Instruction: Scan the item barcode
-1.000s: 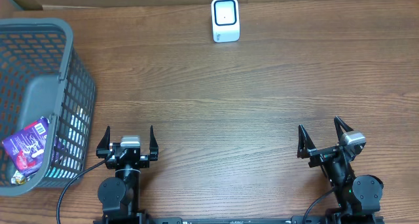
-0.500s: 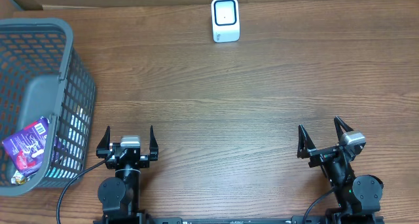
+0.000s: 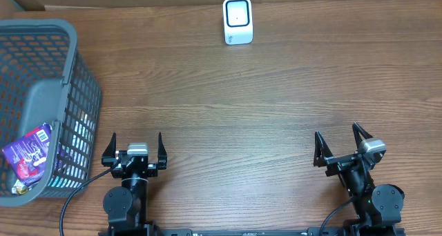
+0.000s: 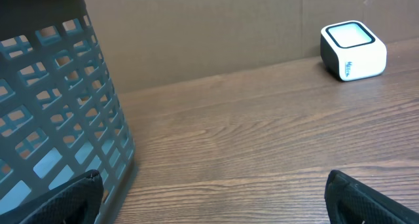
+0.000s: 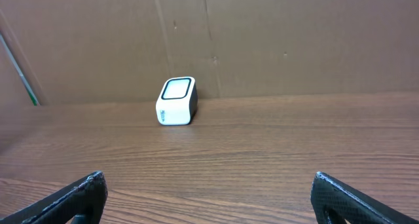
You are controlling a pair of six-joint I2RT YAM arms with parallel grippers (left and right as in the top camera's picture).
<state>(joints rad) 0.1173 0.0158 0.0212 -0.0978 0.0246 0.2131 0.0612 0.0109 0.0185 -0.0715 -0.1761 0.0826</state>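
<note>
Grey lattice basket (image 3: pixel 83 105), purple packet (image 3: pixel 29 154) (white barcode patch), white scanner (image 3: pixel 237 22), brown woodgrain table (image 3: pixel 242 112).

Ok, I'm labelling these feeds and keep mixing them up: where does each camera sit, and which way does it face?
Overhead: above the table, looking straight down on the basket, the scanner, the open left gripper and the open right gripper.
Left wrist: low, facing forward across the table; basket left, scanner upper right; its own fingers in the bottom corners.
Right wrist: low, facing forward at the scanner; its own fingers in the bottom corners.
Both wrist views share the scanner.
</note>
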